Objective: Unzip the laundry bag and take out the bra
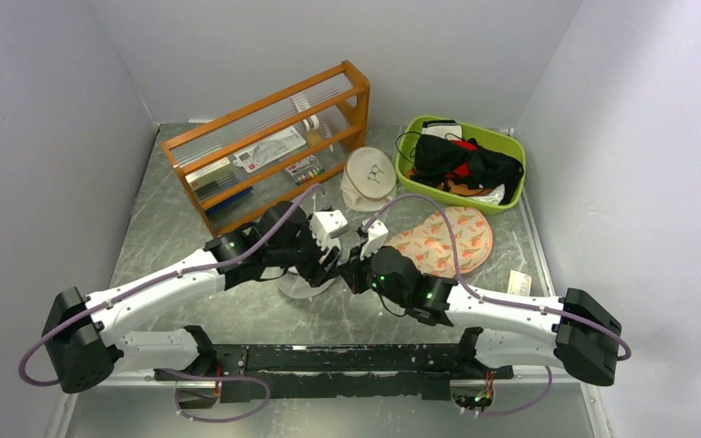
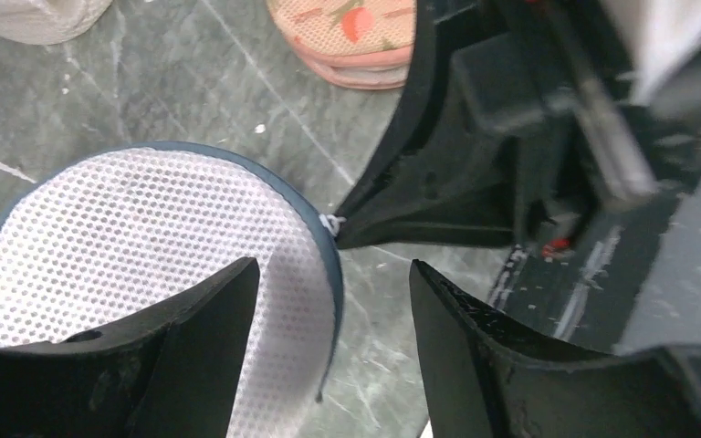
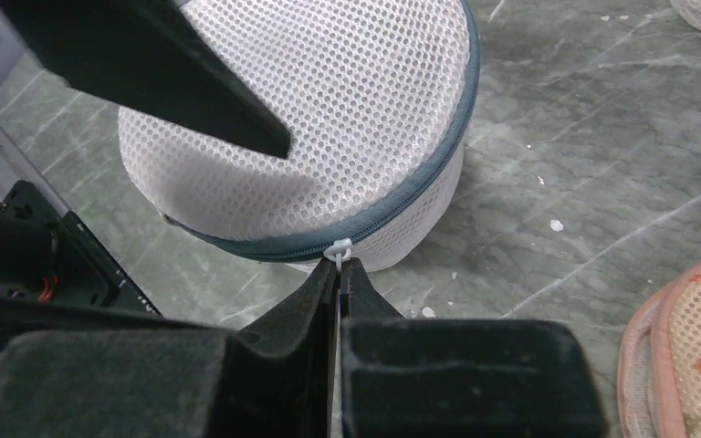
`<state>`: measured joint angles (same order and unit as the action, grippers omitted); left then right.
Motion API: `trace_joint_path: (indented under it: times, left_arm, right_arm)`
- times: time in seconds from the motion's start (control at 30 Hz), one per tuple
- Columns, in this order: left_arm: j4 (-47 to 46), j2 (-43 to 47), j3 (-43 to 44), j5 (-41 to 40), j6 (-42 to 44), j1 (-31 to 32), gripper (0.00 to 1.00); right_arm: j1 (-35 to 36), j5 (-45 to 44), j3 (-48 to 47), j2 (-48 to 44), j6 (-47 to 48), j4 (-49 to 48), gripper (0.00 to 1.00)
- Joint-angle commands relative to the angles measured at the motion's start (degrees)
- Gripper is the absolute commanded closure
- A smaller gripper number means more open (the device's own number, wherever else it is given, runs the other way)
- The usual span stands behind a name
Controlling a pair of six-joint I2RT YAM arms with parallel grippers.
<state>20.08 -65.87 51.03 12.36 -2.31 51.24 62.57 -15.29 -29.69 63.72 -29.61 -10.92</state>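
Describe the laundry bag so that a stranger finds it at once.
From the orange wooden rack at the back of the table, come forward to the middle. There stands the laundry bag, a white mesh drum with a dark zip rim; the cream pouch is smaller, the peach pad flat.

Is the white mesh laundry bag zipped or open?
Shut where visible: the round white mesh laundry bag has a dark zip band running gapless to its white pull, pinched by the right gripper.
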Motion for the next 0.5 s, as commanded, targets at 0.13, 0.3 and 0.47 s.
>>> trace_joint_path:
  times: [0.13,0.3,0.47]
  left_arm:
    - [-2.2,-4.7,-0.6,-10.8,5.5,1.7,0.41]
    - [0.3,-5.7,-0.2,-13.6,6.0,1.7,0.57]
    - [0.7,-4.9,-0.4,-13.1,5.9,1.7,0.71]
  right_arm:
    - [-0.3,1.8,-0.1,-2.1,-1.3,-2.1,1.00]
    - [-0.3,1.8,1.9,-1.8,-2.0,-4.5,1.00]
    - [-0.4,0.1,0.5,0.2,-1.7,-2.3,1.00]
